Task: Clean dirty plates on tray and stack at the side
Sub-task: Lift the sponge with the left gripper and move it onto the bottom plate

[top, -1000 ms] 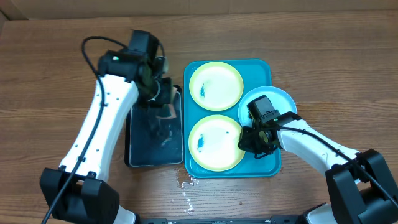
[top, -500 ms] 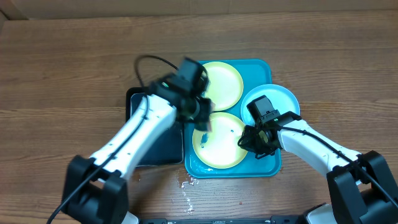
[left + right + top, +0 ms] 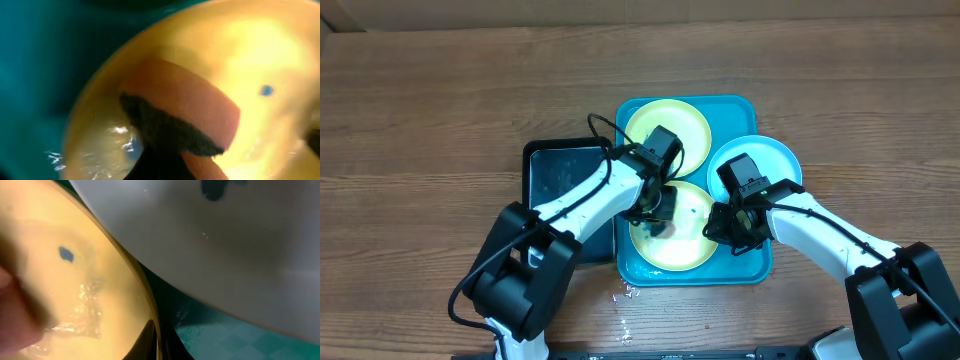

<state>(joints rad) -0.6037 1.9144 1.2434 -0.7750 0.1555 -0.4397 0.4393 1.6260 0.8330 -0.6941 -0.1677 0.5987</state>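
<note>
The turquoise tray (image 3: 757, 268) holds a far yellow-green plate (image 3: 688, 122), a near yellow-green plate (image 3: 688, 248) and a light blue plate (image 3: 777, 158) overlapping its right rim. My left gripper (image 3: 655, 215) is shut on an orange sponge with a dark scrub side (image 3: 185, 110), pressed on the near plate's (image 3: 270, 50) wet left part; a blue smudge (image 3: 266, 90) lies beside it. My right gripper (image 3: 722, 226) is shut on that plate's right rim (image 3: 150, 310), one finger on each side. The blue plate (image 3: 225, 245) hangs just above it.
A smaller black tray (image 3: 555, 175) with water in it lies left of the turquoise tray. Drops of water (image 3: 620, 295) lie on the wooden table by the tray's front left corner. A blue smudge (image 3: 65, 254) shows on the near plate.
My left arm has swung right from the black tray to the near yellow-green plate, carrying the sponge and setting it down there. My right gripper has held still on the rim.
</note>
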